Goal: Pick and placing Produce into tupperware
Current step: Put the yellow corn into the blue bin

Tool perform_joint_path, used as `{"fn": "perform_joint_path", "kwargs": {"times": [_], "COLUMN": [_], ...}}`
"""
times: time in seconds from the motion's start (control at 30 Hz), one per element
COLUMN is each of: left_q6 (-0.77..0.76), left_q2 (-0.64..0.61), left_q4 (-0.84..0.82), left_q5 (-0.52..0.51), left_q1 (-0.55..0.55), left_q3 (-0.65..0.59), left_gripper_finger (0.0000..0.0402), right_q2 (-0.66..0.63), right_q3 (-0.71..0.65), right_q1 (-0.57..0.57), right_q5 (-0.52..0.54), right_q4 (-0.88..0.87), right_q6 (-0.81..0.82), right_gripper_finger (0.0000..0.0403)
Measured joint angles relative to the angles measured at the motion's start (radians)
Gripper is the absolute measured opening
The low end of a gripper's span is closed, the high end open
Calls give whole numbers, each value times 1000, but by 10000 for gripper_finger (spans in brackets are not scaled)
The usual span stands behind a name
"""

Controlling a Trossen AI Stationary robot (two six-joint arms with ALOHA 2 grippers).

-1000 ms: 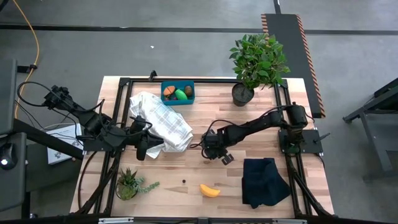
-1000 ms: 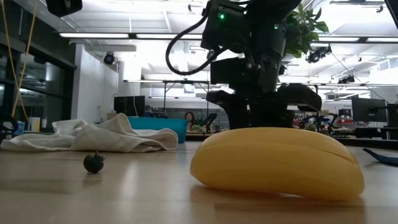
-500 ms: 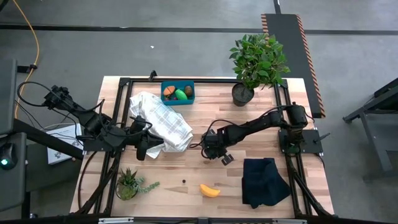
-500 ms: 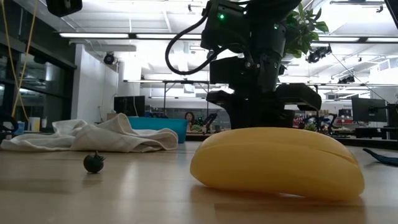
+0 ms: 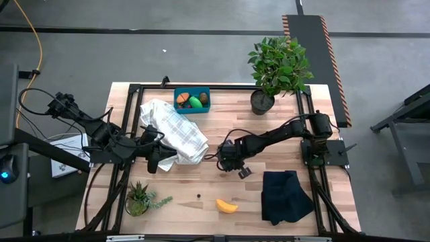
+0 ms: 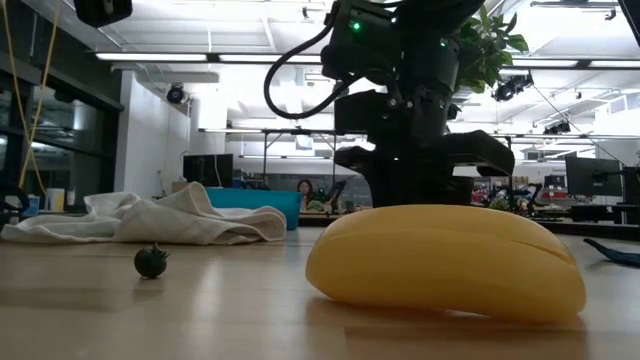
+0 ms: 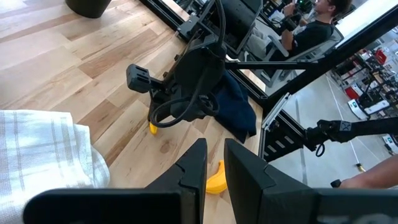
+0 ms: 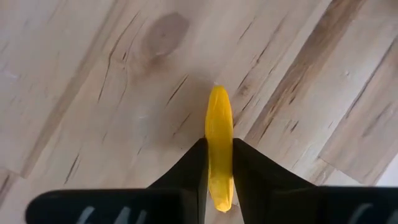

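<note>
Pinching yellow piece [image 8: 219, 149], right claw [image 8: 217, 163]; cloth [image 5: 176, 136] beside.

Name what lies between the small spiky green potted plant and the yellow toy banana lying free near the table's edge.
A tiny dark berry, alone between the potted plant and the banana; the high view shows it.

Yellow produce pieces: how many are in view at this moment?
2. One banana lies near the table's front edge. A second, slim yellow piece is mid-table, pinched in the right gripper. More may be hidden under the white cloth.
</note>
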Motion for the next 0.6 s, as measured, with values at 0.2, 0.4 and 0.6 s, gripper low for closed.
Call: {"fn": "perform_joint_path", "kwargs": {"times": [0.2,0.4,0.6], "left_q6": [8,12,26], "left_q2": [0,0,0], "left_q4": [0,0,0], "left_q5": [0,0,0], "left_q1": [0,0,0], "left_q3": [0,0,0], "left_gripper_finger": [44,44,44], "right_q2": [0,0,0], "right_q3": [16,95,183], "right_q1": [0,-12,-56], "right_q5": [0,-1,-19], "right_q4": [3,11,40], "right_q6": [54,116,218], "right_gripper_finger": [44,44,44]}}
